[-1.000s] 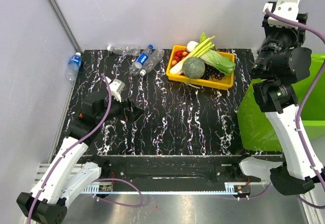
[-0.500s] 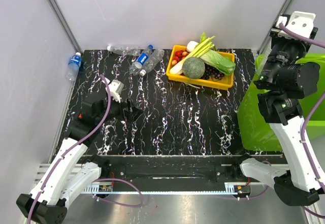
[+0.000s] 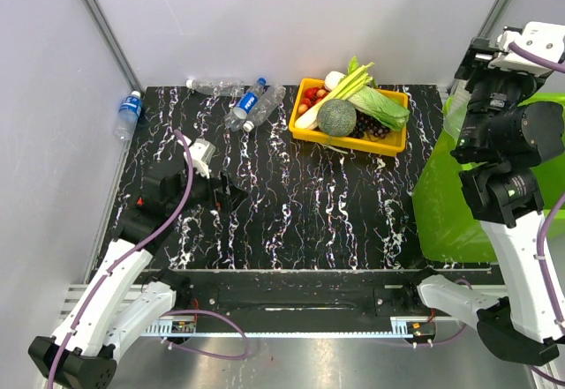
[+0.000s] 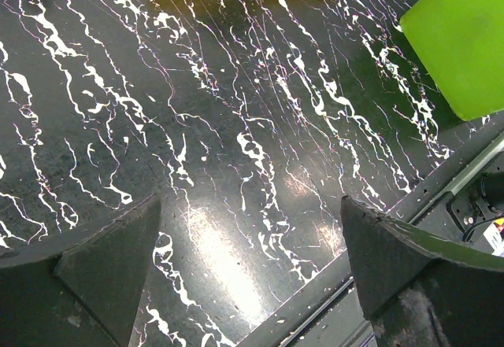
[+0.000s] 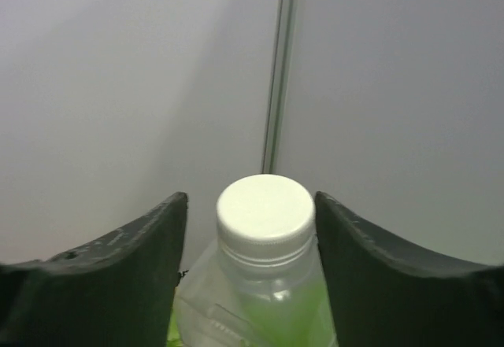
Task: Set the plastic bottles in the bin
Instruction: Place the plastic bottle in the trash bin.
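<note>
the surface [image 3: 309,204] is black with white marble-like veins. the bin [image 3: 441,204] is lime green. the tray [image 3: 388,145] is yellow, and its produce [image 3: 335,117] is green, red, white and dark purple. the plastic bottles [image 3: 252,102] at the back are clear, some with blue labels. the bottle [image 5: 266,209] in the right wrist view is clear with a white cap and a green tint. the arms [image 3: 115,274] are white and black with purple cables.

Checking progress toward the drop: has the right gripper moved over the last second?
Yes. The right gripper has turned and shifted slightly downward in the top view.
</note>
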Controlling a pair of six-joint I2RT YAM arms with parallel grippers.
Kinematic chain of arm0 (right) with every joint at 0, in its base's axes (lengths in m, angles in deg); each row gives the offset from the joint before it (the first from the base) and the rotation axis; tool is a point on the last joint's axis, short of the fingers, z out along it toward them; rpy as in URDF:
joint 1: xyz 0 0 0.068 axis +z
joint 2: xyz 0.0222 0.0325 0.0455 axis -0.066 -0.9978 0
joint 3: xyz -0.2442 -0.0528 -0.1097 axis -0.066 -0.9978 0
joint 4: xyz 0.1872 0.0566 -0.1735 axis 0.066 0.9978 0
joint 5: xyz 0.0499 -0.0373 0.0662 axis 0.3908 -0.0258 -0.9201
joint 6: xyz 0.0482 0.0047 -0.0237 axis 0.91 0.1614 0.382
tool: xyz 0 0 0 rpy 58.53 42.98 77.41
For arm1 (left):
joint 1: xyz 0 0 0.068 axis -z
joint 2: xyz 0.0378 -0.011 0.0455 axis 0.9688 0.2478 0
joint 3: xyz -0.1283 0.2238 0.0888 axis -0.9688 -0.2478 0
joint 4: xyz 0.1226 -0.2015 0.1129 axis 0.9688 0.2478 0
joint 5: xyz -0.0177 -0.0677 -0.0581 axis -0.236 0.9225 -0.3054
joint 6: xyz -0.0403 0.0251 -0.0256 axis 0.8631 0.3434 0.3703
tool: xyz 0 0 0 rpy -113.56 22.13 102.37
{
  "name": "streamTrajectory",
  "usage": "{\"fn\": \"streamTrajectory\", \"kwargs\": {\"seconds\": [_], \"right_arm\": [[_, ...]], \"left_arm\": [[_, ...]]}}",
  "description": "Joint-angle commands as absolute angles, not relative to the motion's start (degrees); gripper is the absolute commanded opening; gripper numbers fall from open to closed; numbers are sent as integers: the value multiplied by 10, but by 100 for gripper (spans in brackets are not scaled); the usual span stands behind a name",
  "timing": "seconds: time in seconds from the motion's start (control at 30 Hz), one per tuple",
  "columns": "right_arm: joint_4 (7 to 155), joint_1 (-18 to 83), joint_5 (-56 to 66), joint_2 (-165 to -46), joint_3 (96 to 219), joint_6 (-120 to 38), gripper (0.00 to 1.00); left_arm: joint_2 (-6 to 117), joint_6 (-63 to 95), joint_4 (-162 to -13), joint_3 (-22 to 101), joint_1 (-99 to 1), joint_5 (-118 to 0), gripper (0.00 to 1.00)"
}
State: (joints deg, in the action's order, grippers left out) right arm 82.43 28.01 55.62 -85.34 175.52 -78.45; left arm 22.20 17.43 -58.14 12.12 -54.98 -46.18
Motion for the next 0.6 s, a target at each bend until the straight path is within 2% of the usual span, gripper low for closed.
{"fn": "streamTrajectory", "kwargs": {"seconds": [0.0,0.1,0.17,0.27,0.43,0.57], "right_arm": [[1018,280,593,-875,1740,-697,75],[1027,280,600,-877,1747,-693,87],[1056,280,583,-881,1764,-672,89],[1140,280,510,-894,1825,-616,91],[1191,280,407,-903,1862,-570,93],[1227,280,411,-929,1888,-564,93]], "left_arm": [[222,176,-608,135,-553,-469,99],[229,176,-608,134,-552,-468,99],[232,175,-604,136,-552,-468,99],[230,176,-607,134,-552,-467,99],[232,176,-604,135,-553,-488,99],[236,176,-598,137,-553,-514,99]]}}
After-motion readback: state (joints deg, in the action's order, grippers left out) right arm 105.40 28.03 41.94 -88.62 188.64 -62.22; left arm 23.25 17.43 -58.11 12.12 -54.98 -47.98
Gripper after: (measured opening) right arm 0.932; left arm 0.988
